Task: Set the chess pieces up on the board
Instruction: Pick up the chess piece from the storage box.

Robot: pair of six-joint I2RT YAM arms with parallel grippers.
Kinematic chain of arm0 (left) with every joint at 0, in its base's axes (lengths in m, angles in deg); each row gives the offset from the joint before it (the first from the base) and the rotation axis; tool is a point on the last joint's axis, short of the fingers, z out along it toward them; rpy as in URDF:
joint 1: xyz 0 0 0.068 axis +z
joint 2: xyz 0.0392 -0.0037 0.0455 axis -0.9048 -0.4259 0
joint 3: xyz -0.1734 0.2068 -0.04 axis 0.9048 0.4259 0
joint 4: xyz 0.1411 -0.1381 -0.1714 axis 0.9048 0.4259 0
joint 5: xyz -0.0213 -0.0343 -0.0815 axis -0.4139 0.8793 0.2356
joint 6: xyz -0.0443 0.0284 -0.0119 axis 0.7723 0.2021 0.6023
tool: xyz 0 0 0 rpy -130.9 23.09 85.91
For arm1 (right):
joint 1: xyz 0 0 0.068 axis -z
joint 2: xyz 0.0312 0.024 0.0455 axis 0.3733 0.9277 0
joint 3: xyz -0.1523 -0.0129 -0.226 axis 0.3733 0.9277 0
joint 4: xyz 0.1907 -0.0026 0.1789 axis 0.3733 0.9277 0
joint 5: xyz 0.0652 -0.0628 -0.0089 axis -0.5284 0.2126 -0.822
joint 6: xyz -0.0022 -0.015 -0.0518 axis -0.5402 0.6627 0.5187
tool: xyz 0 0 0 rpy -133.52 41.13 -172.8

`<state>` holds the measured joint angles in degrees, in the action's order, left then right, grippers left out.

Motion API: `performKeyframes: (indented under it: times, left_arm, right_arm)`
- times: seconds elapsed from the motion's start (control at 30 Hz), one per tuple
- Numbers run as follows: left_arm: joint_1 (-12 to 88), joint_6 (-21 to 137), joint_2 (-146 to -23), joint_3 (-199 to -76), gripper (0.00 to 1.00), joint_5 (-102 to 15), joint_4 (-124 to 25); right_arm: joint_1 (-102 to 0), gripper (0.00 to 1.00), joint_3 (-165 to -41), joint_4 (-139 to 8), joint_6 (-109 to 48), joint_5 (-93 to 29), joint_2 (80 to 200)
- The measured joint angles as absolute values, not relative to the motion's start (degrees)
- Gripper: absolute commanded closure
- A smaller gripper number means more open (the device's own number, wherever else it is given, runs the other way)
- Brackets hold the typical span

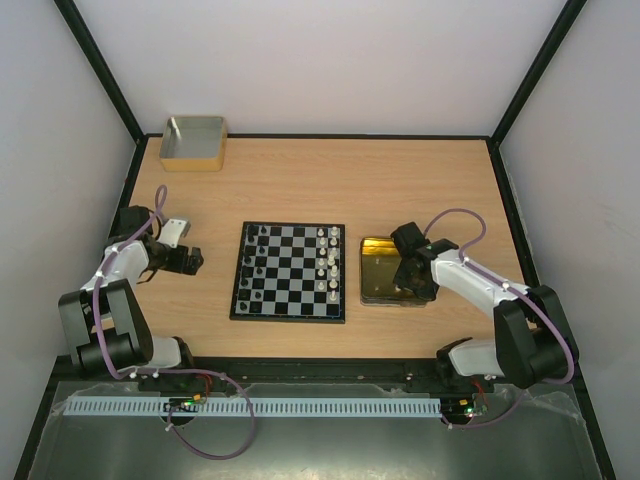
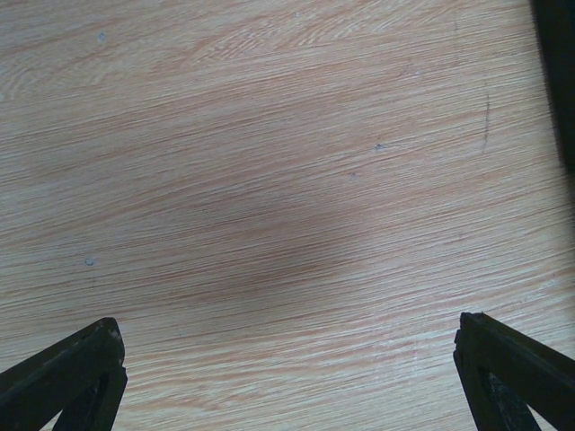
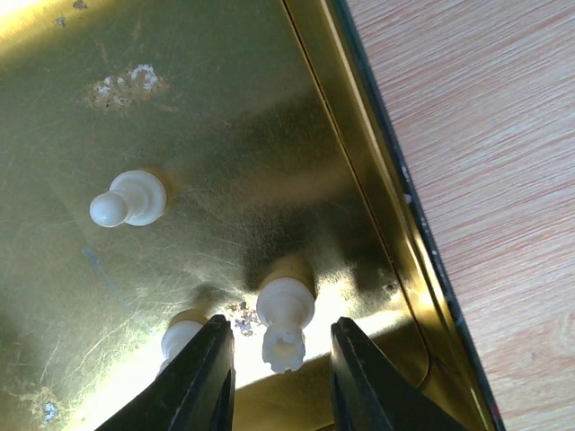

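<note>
Right fingers (image 3: pixel 202 386) narrowly apart, bracketing a cream-white crenellated chess piece (image 3: pixel 286 323) without touching it, inside the shiny gold tin (image 3: pixel 225 99) just right of the black-and-grey checked chessboard (image 1: pixel 290 300). Two more cream pieces (image 3: pixel 126 199) lie near it. Left fingers (image 2: pixel 63 377) wide over the bare wooden surface (image 2: pixel 287 180), left of the board.

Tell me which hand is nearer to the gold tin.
Right. The right hand is down inside the gold tin; the left hand hangs over the table on the other side of the board.
</note>
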<state>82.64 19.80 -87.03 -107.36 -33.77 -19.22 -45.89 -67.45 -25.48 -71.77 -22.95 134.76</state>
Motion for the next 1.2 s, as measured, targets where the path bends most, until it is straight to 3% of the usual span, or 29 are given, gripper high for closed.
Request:
performKeyframes:
  times: [0.3,0.6,1.2]
  left_arm:
    - [82.3,19.8,-87.0,-107.5,0.0,-33.8,-19.2]
    - [82.1,19.8,-87.0,-107.5,0.01,-33.8,-19.2]
    - [82.1,19.8,-86.7,-107.4,0.01,-33.8,-19.3]
  right_arm:
    - [-44.8,0.77,-67.0,-26.0,-71.7,-22.3,135.0]
    - [-44.2,0.91,-67.0,-26.4,-71.9,-21.2,135.4]
    - [-45.0,0.95,-68.3,-25.7,-72.2,-20.1,134.4]
